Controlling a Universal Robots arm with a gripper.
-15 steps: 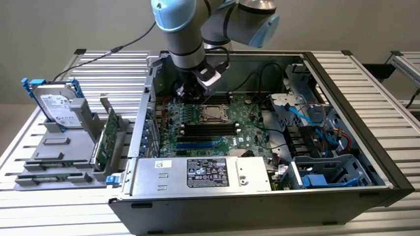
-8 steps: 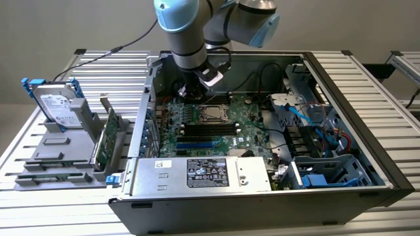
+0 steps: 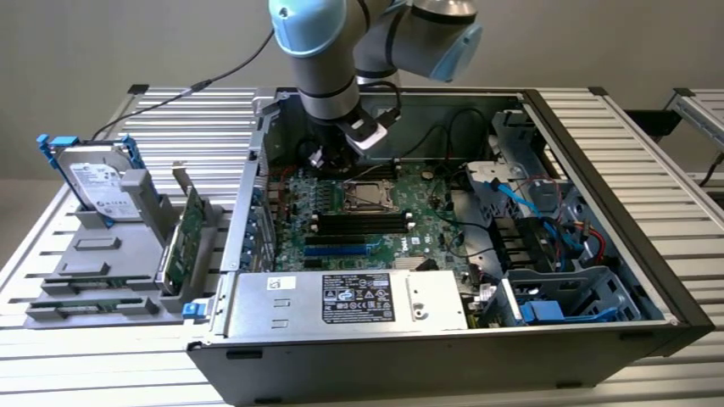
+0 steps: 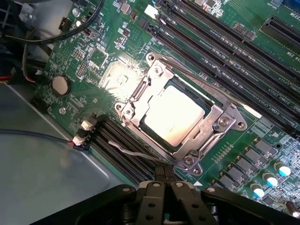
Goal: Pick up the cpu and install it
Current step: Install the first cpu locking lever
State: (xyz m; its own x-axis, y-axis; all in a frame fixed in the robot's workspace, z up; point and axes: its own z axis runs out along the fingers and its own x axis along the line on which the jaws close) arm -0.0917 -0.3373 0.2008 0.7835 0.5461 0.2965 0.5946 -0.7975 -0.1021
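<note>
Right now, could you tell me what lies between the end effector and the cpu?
In the wrist view, a metal socket frame edge lies between end effector and cpu.

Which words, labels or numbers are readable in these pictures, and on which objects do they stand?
None can be read with certainty.
Power supply: black and white label with small print and marks, too small to read.
Hard drive: white label, blurred.
Motherboard: white printed codes near the slots, too small to read.
Cpu: bright glare on the top, no marking legible.
</note>
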